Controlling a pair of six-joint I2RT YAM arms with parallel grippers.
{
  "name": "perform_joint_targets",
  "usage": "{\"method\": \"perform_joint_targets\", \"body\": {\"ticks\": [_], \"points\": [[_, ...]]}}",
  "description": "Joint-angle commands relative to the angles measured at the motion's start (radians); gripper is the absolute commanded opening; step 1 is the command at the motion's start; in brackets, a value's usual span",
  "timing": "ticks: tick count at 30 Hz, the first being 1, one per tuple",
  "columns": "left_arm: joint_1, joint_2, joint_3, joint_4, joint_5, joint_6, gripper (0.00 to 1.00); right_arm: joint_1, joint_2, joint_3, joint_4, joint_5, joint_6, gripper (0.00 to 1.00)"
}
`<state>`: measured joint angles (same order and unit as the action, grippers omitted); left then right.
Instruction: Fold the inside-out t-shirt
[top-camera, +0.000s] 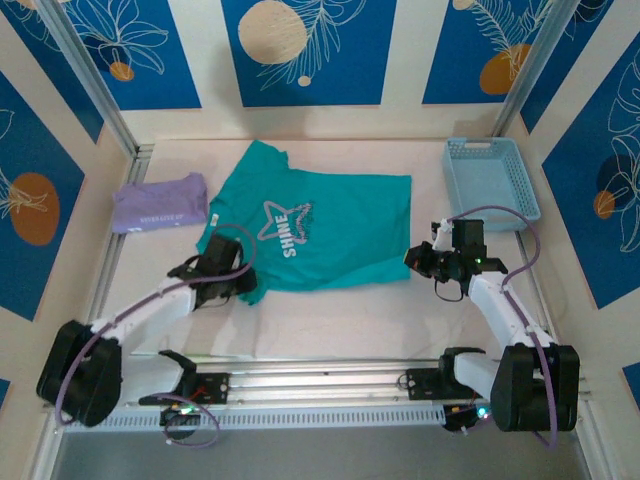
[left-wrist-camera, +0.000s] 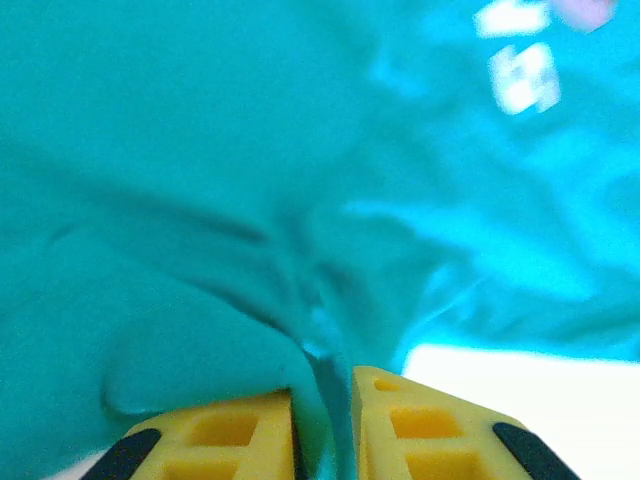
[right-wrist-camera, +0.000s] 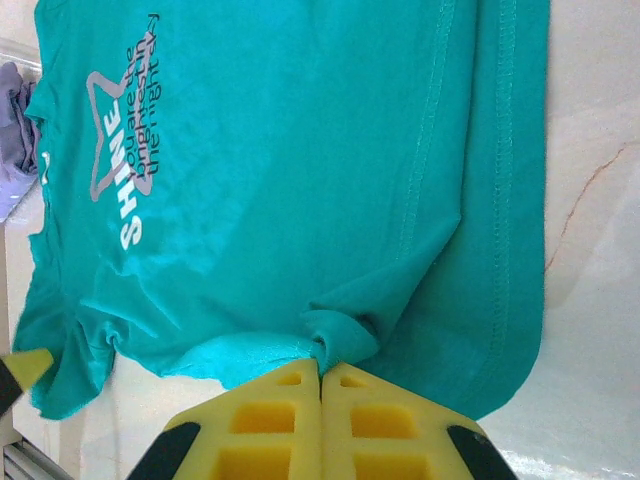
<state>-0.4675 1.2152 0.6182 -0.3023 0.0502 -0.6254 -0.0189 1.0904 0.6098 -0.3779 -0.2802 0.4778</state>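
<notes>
Two claws are at work here, and both have hold of the t-shirt (top-camera: 335, 235). The left gripper (top-camera: 240, 270) sits at the shirt's near left corner, by a sleeve. In its wrist view the left gripper (left-wrist-camera: 325, 385) is nearly closed: a narrow slit separates the yellow fingers (left-wrist-camera: 230, 430), and a ridge of teal cloth (left-wrist-camera: 200, 150) runs down into it, so we read it as pinching the fabric. The right gripper (top-camera: 415, 258) meets the shirt at its near right corner, beside the hem. Seen from the wrist, the right gripper (right-wrist-camera: 320, 368) has its jaws pressed fully together, and a small pucker of the shirt (right-wrist-camera: 300, 150) is bunched at the tips.

The shirt lies spread flat mid-table, neck to the left and hem to the right, with the star print (top-camera: 285, 228) and the word "SHINE" facing up. The hem's double stitching shows in the right wrist view.

The table (top-camera: 330, 320) is pale with a faint marbled vein. A folded lavender shirt (top-camera: 160, 203) rests just left of the teal one, and a light blue basket (top-camera: 492, 180) stands at the far right, apart from the shirt. An aluminium rail (top-camera: 320, 385) crosses the near edge between the arm bases. The walls carry blue panels with white leaf drawings and orange and cream discs.
</notes>
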Motion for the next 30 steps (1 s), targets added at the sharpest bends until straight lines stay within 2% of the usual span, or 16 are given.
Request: {"method": "perform_joint_targets", "body": {"ticks": [1, 3, 6, 10, 13, 17, 22, 30], "points": [[-0.013, 0.13, 0.107, 0.143, 0.124, 0.043, 0.23, 0.007, -0.001, 0.001, -0.007, -0.009, -0.02, 0.0], [-0.016, 0.213, 0.179, 0.172, 0.151, 0.056, 0.27, 0.008, -0.004, 0.003, -0.012, -0.006, -0.021, 0.0], [-0.016, 0.28, 0.26, 0.162, 0.152, 0.096, 0.39, 0.009, -0.009, 0.005, -0.016, -0.008, -0.016, 0.0], [-0.011, 0.236, 0.254, 0.106, 0.054, 0.155, 0.5, 0.02, -0.014, 0.009, -0.018, -0.011, -0.006, 0.0], [0.016, 0.167, 0.185, 0.09, 0.009, 0.162, 0.54, 0.027, -0.012, 0.01, -0.021, -0.002, -0.01, 0.0], [0.053, 0.134, 0.119, 0.108, 0.023, 0.162, 0.55, 0.031, -0.008, 0.017, -0.025, 0.006, -0.014, 0.0], [0.055, 0.22, 0.143, 0.126, 0.082, 0.143, 0.55, 0.039, -0.004, 0.025, -0.033, 0.006, -0.015, 0.0], [0.055, 0.328, 0.169, 0.172, 0.091, 0.132, 0.49, 0.044, -0.02, 0.024, -0.047, 0.014, -0.018, 0.0]]}}
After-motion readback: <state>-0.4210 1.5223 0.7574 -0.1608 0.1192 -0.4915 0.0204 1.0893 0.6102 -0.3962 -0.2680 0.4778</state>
